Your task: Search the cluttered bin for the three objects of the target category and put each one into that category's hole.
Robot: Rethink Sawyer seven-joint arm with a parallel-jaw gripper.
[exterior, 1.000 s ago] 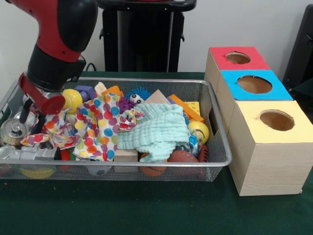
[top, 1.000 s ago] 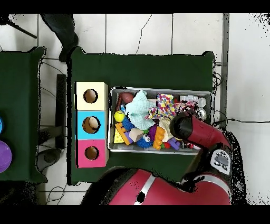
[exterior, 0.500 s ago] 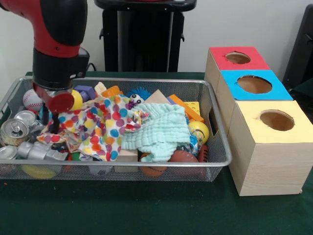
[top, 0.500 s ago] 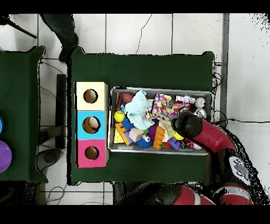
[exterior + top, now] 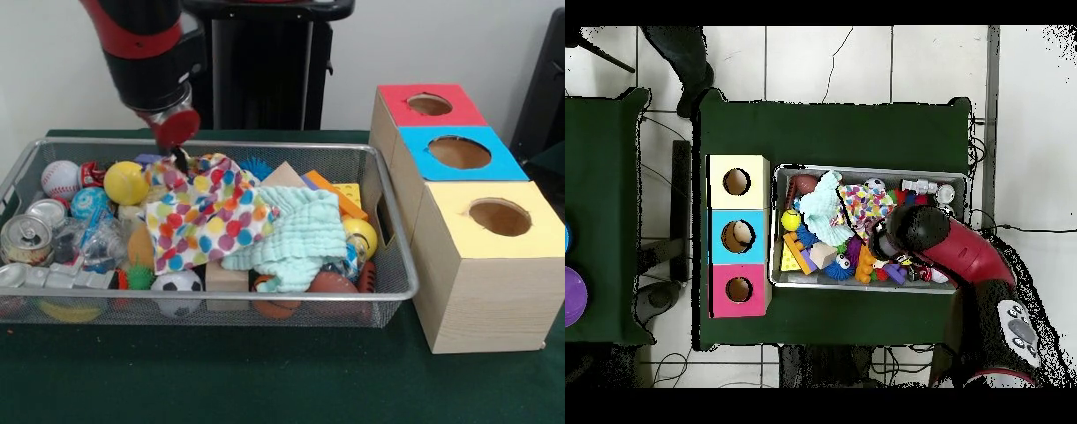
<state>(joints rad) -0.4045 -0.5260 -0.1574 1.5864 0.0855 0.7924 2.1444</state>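
On the green worktop [image 5: 265, 380], the mesh bin [image 5: 221, 305] holds a soccer ball [image 5: 179, 287] and a football [image 5: 335, 284] at its near wall. Mid-bin, a polka-dot cloth [image 5: 207, 221] overlaps a mint cloth [image 5: 296, 234]. A yellow ball [image 5: 126, 183] and a baseball [image 5: 60, 178] lie farther back. The gripper [image 5: 179, 159] pinches the polka-dot cloth's far edge, its jaws clenched. Three holed boxes [image 5: 481, 256] stand beside the bin.

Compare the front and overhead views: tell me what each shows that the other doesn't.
Only the front view clearly shows the baseball. Only the overhead view shows the purple disc on a second table and the tiled floor. Both share the wire bin, the polka-dot cloth, the mint cloth and the three boxes with holes.
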